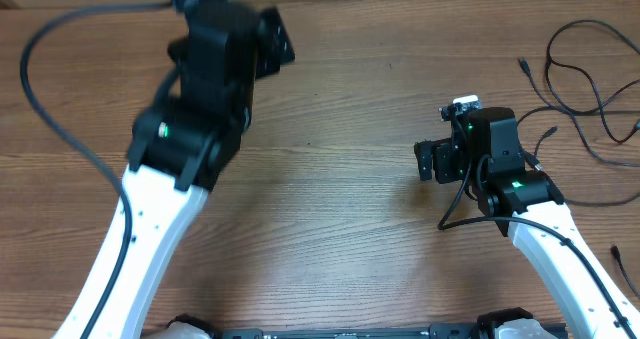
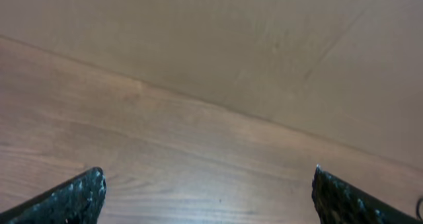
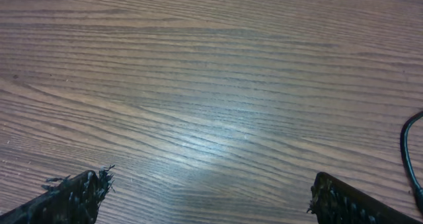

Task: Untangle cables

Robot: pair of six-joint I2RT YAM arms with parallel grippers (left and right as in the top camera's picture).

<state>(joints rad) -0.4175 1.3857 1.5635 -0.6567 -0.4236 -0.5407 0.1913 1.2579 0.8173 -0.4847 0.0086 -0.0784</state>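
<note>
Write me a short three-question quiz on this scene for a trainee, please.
1. True or false: the right gripper is holding one of the cables.
2. In the overhead view, where on the wooden table do the cables lie? A: near the right edge. B: at the centre, between the arms. C: in the middle of the near edge.
3. Fill in: the left gripper and the right gripper both have their jaws ____.
Key: 1 false; 2 A; 3 open.
</note>
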